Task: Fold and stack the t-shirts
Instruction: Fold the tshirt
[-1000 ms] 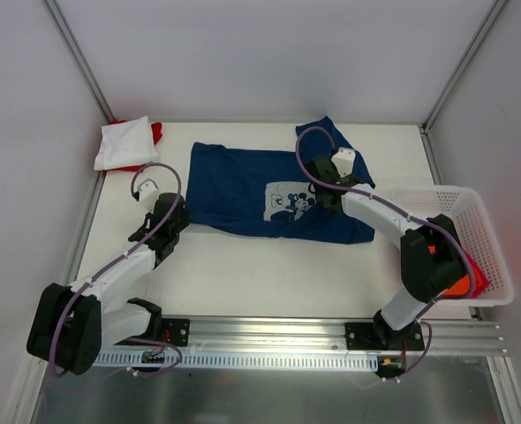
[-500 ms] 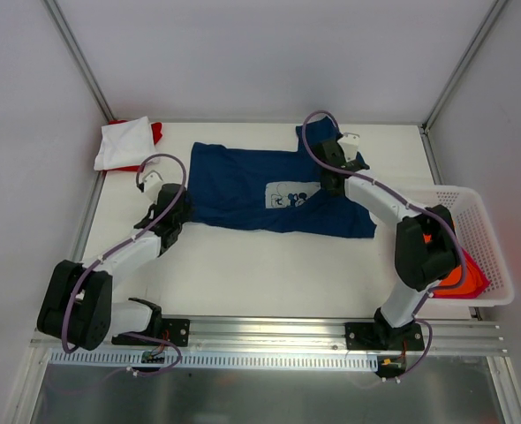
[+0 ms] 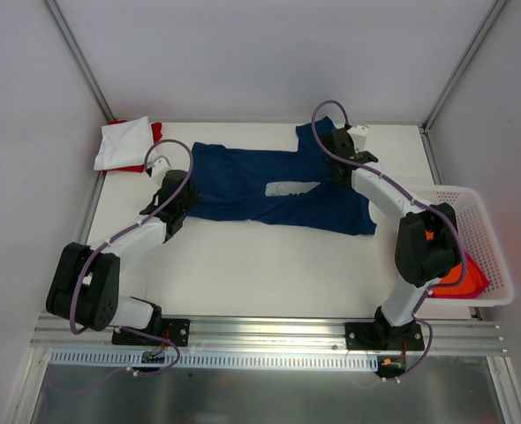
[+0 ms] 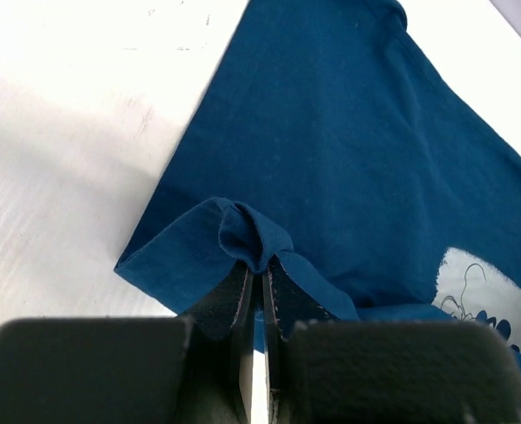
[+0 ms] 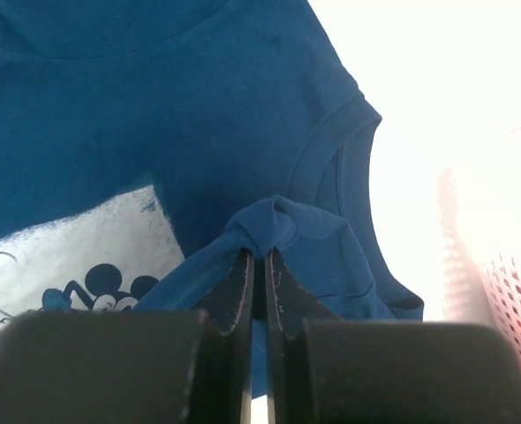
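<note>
A navy blue t-shirt (image 3: 243, 181) lies spread across the far half of the table, its near edge lifted and drawn back over itself. Only a sliver of its pale chest print (image 3: 289, 187) shows from above. My left gripper (image 3: 181, 191) is shut on a bunched fold of the shirt's near left hem (image 4: 247, 237). My right gripper (image 3: 339, 171) is shut on a bunch of navy cloth (image 5: 274, 223) beside the collar (image 5: 349, 155). The print (image 5: 75, 256) shows to the left of the right fingers. A folded white t-shirt (image 3: 124, 142) lies on a red one (image 3: 157, 132) at the far left corner.
A white lattice basket (image 3: 437, 192) stands at the right edge of the table and holds orange (image 3: 457, 284) and red (image 3: 481, 276) cloth. Metal frame posts rise at both far corners. The mounting rail (image 3: 269, 334) runs along the near edge.
Both grippers have moved away from the near edge towards the far side, each carrying the navy shirt's near edge with it. The fold now covers most of the chest print.
</note>
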Action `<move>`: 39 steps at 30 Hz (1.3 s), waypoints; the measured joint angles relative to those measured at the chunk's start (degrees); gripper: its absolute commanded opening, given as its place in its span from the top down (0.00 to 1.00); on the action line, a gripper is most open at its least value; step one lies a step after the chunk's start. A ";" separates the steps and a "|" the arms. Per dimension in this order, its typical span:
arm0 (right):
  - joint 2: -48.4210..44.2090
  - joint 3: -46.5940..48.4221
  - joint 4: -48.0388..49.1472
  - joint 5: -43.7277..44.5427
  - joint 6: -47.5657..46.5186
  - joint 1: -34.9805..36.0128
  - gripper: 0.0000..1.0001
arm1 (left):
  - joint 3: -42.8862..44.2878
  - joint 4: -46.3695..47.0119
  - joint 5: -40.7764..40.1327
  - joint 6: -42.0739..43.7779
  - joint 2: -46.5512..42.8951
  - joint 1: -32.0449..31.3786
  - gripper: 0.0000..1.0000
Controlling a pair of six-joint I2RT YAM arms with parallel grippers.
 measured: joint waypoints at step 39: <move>17.33 14.47 -0.83 -3.13 -1.77 -4.22 0.01 | 17.05 1.22 11.17 5.42 23.78 7.39 0.01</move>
